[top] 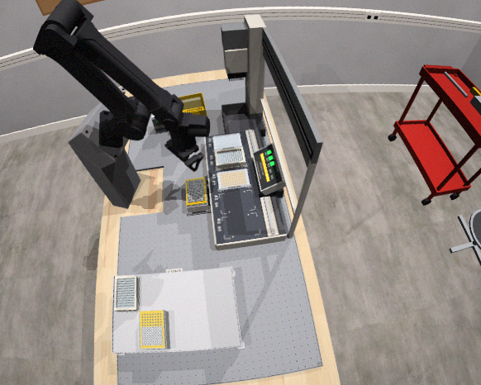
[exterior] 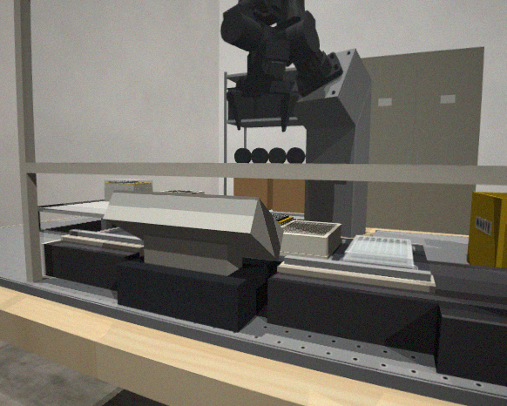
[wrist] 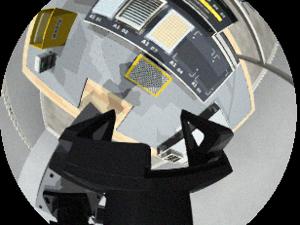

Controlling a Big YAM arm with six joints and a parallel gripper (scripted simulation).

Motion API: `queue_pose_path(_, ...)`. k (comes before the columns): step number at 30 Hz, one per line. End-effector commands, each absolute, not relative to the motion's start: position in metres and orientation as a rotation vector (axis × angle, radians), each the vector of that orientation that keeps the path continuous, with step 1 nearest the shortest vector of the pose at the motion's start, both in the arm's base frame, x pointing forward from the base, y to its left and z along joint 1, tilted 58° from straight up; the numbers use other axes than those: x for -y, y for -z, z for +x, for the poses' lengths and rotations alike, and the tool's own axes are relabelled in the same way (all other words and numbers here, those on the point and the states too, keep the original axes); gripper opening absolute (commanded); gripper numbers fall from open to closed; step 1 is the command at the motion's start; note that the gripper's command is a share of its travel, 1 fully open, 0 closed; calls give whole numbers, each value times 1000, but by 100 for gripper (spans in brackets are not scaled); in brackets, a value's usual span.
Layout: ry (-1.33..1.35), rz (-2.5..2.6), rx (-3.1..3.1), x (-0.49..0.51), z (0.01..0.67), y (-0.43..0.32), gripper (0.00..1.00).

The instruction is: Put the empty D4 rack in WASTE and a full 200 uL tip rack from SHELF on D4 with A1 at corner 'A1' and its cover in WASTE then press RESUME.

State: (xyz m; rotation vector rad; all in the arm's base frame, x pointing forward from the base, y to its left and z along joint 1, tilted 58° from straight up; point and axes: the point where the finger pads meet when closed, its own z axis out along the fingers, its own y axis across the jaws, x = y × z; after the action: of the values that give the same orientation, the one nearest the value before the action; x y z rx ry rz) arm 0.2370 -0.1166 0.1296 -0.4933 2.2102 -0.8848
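From above, the hand (top: 190, 158) hangs wide open and empty over the grey mat, just left of the dark deck (top: 249, 231). A yellow-framed tip rack (top: 196, 191) with a dark perforated top stands on a small nest beside the deck, off the deck itself. On the deck sit a clear plate (top: 226, 141), a dark-gridded piece (top: 230, 156) and a cream plate (top: 233, 178); the two positions nearer the camera look bare. The yellow waste bin (top: 194, 104) stands behind the arm. On the pale shelf top (top: 216, 306) lie a white-framed rack (top: 125, 292) and a yellow-framed rack (top: 152, 329), well apart from the deck.

From the side, the hand (exterior: 257, 126) hovers high, its fingers (exterior: 282, 114) spread and pointing down with nothing between them. Below, a cream-walled rack (exterior: 310, 238) and a clear plate (exterior: 380, 252) rest on the deck.

The wrist camera shows both fingers far apart, and beyond them the yellow-rimmed rack (wrist: 149, 75) beside the deck on the desk.
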Motion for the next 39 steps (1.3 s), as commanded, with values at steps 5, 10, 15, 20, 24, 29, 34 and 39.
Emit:
queue_pose_path(5, 896, -511, -2211, 118, 235, -128, 100)
queue_pose_path(10, 896, -511, -2211, 118, 235, -128, 100)
queue_pose_path(15, 896, -511, -2211, 118, 235, -128, 100)
queue_pose_path(20, 896, -511, -2211, 118, 235, -128, 100)
queue_pose_path(24, 907, -532, -2210, 118, 233, -127, 100)
queue_pose_path(29, 947, -628, -2196, 117, 235, -129, 100)
queue_pose_path(34, 998, -744, -2181, 117, 235, -129, 100)
queue_pose_path(39, 1048, -861, -2162, 117, 235, -129, 100)
